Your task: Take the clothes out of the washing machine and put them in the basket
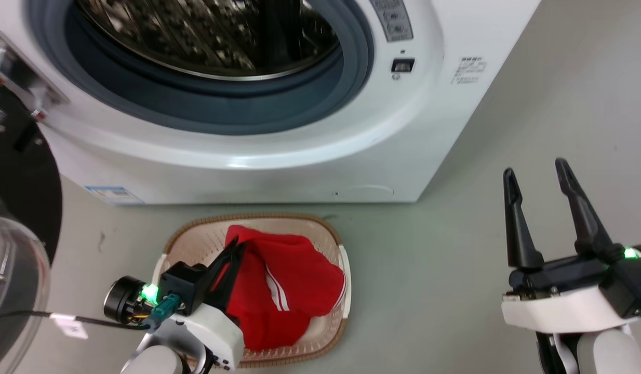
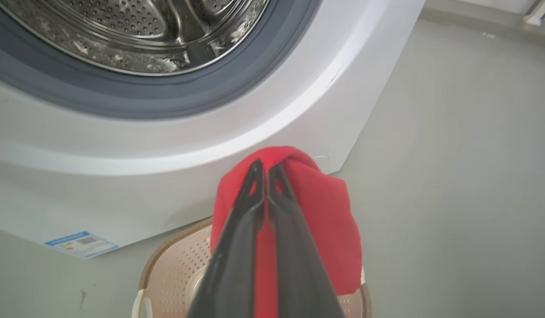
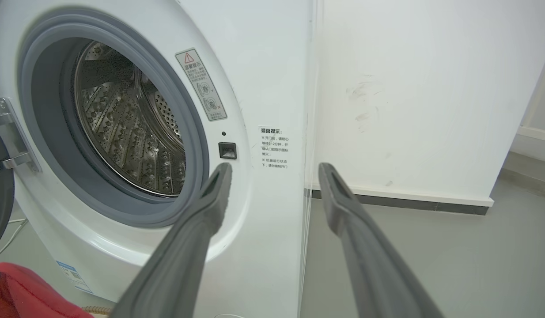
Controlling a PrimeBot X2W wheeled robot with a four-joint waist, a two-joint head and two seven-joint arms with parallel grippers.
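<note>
Gripping clothes (image 1: 286, 283) — left gripper (image 1: 237, 243), over basket (image 1: 196, 240)

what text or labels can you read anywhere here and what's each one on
"温馨提示:" heads the printed notice on the washing machine front; the smaller lines under it are too small to read surely.
Warning sticker with a red triangle, up and left of that notice: too small to read.
Blue label low on the machine's front: blurred.
The red clothes: white stripes, no readable text.
</note>
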